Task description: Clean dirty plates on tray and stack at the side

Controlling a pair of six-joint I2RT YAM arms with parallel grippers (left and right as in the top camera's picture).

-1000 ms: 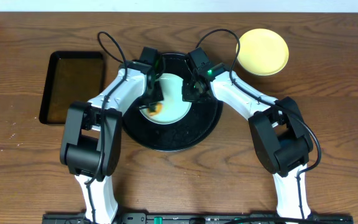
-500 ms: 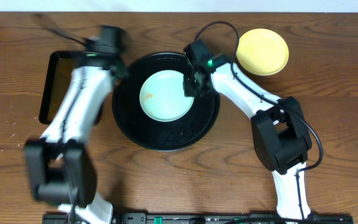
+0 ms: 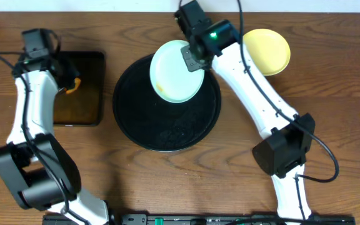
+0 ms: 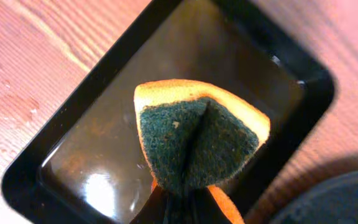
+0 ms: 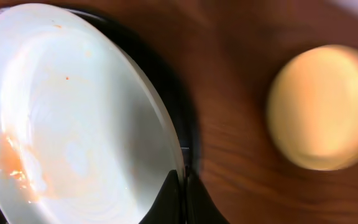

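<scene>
My right gripper is shut on the right rim of a pale mint-blue plate and holds it lifted and tilted over the far part of the round black tray. The plate carries an orange-brown smear at its lower left. The pale yellow plate lies on the table at the far right; it shows blurred in the right wrist view. My left gripper is shut on the orange and green sponge, folded, above the rectangular black tray. A second mint-blue plate is not in view.
The rectangular black tray stands left of the round tray, its floor wet and shiny. The white wall edge runs along the table's far side. Both arm bases stand at the table's near edge.
My right gripper has lifted the mint-blue plate off the round tray and tilted it. My left arm has swung left with the sponge from the plate to over the rectangular tray.
</scene>
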